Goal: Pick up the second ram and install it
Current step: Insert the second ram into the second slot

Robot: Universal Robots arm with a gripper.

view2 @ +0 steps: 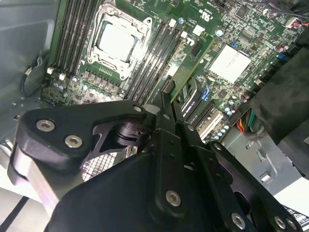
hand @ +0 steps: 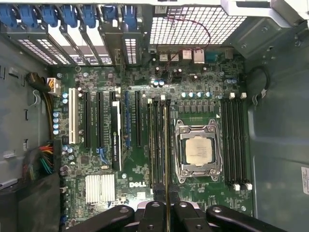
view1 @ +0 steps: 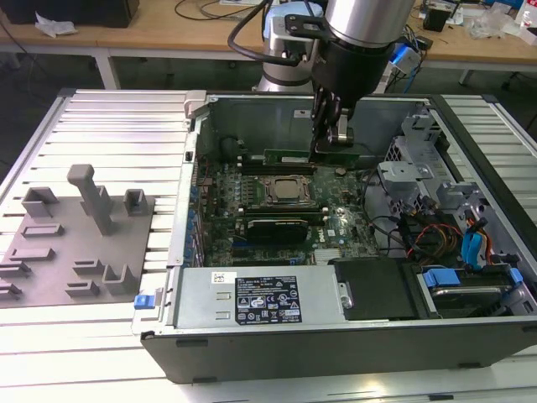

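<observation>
Gripper: in the exterior view the gripper [view1: 331, 149] is lowered into the open computer case [view1: 470, 134], clenched on the top edge of the second ram [view1: 289, 158].
Second ram: held on edge just above the motherboard [view1: 336, 231], at about 12 o'clock from the processor socket [view1: 284, 191]; in the first wrist view it is seen edge-on as a thin line [hand: 166, 159] running along the memory slots [hand: 155, 140] beside the socket [hand: 199, 150].
Seating: whether its lower edge is already in a slot cannot be made out; it seems lined up with one.
Handling: judged light, stiff and thin, with fragile chips and contacts; best gripped by the bare long edge, squarely, without twisting.
Tray: a grey parts tray [view1: 75, 243] lies at 9 o'clock of the case.
</observation>
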